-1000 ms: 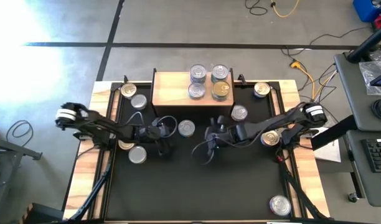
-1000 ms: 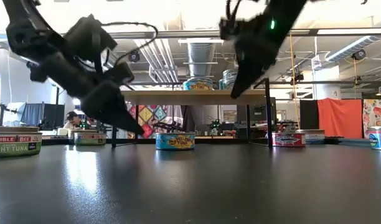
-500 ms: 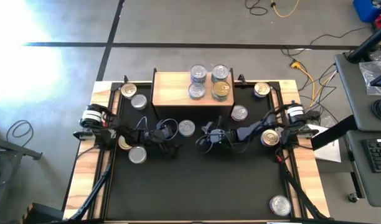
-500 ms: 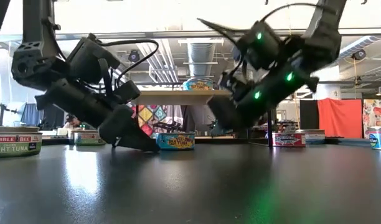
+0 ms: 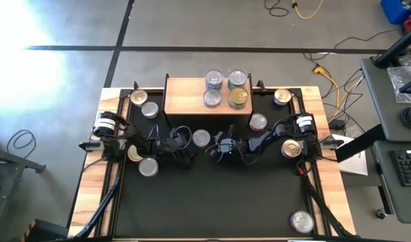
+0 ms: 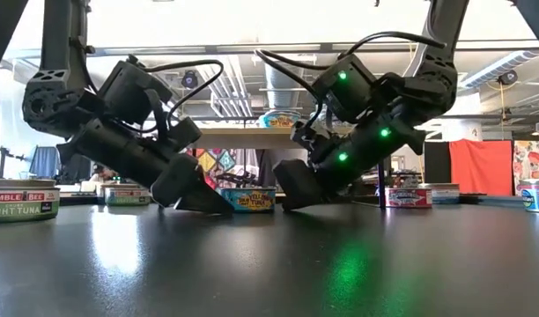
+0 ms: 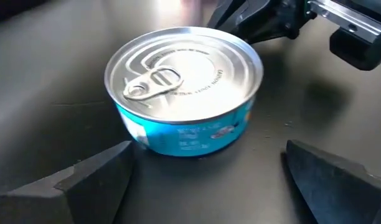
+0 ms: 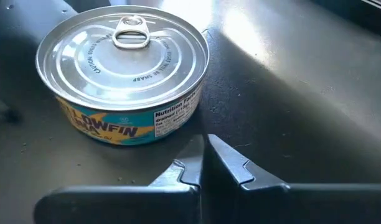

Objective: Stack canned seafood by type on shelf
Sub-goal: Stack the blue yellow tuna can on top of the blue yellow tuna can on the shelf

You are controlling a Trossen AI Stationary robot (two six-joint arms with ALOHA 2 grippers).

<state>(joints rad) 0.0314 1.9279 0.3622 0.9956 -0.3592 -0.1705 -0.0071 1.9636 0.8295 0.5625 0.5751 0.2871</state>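
Observation:
A silver-lidded can with a blue label (image 5: 201,138) stands on its base on the black table, in front of the shelf (image 5: 185,101). My left gripper (image 7: 209,180) is open, low over the table on the can's left; the can (image 7: 184,93) stands just ahead of its fingertips, not between them. My right gripper (image 8: 204,149) is shut and slants down on the can's right, its tips a little short of the can's wall (image 8: 147,121). The shelf carries three silver-lidded cans (image 5: 213,79) and one gold-lidded can (image 5: 238,98).
Loose cans lie around: two at the far left (image 5: 139,98), two under the left arm (image 5: 148,167), one right of the shelf's front (image 5: 258,122), one at the far right (image 5: 282,97), one under the right arm (image 5: 291,148), one at the near right corner (image 5: 301,220).
Both grippers have come down to table height and closed in on the blue-labelled can from either side. The right one dropped the farther, from well above the table, and tipped from steep to a shallow downward slant. The can has not moved.

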